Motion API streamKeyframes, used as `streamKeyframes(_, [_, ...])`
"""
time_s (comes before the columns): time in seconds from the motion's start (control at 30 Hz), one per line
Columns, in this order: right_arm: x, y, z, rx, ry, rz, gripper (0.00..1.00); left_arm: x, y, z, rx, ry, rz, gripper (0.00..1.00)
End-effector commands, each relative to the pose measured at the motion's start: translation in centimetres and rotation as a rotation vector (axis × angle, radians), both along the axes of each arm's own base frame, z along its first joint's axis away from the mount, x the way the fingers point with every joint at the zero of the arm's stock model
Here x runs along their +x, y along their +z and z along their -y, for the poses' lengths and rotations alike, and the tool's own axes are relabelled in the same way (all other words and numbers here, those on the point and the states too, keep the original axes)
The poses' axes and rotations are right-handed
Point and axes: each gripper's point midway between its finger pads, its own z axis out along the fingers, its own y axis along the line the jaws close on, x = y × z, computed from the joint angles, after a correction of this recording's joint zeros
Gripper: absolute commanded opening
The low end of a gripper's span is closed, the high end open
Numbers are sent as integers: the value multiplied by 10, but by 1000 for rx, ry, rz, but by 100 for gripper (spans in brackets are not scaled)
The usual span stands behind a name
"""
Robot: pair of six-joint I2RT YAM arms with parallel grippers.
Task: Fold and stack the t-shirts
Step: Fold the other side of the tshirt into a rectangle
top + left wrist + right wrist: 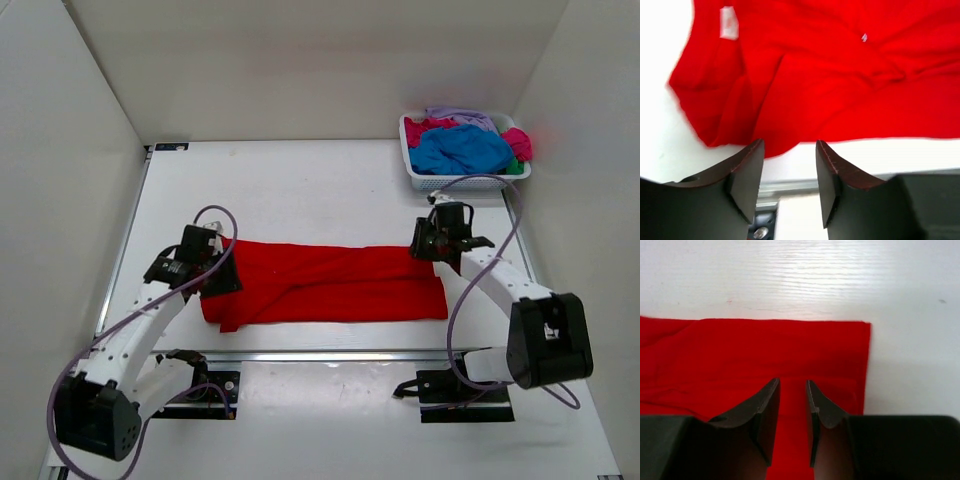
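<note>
We have open bench [300,190] behind the red t-shirt [330,285], from the left wall [60,150] across to the white basket [465,183] in the far right corner. The shirt lies flat across the middle. The basket is filled above its rim with heaped t-shirts [460,148], and the right wall [590,120] stands close beside it. A bare strip runs along the shirt's near edge.

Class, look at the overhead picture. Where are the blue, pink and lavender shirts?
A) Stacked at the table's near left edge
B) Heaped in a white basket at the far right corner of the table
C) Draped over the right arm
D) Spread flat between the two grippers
B: the heaped t-shirts lie in the white basket at the far right corner, and only the red t-shirt lies spread on the table.
</note>
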Motion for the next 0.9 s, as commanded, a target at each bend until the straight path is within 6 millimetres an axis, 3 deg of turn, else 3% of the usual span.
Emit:
streamKeyframes(0.0, [20, 5, -23, -31, 127, 27, 25, 30, 2, 22, -48, 27, 61, 55])
streamKeyframes(0.17, [26, -18, -37, -115, 184, -32, 25, 46, -19, 30, -10, 70, 40, 53])
streamKeyframes(0.5, [-20, -56, -49, -74, 205, -201, 24, 56, -76, 29, 261, 14, -135, 47])
streamKeyframes(0.77, [-46, -64, -49, -46, 191, -270, 24, 82, -87, 41, 262, 12, -103, 42])
streamKeyframes(0.8, [-54, -68, -48, -37, 192, -296, 24, 84, -88, 40, 266, 12, -92, 40])
streamKeyframes(0.87, [-57, -67, -51, -24, 194, -289, 24, 87, -86, 38, 263, 15, -88, 27])
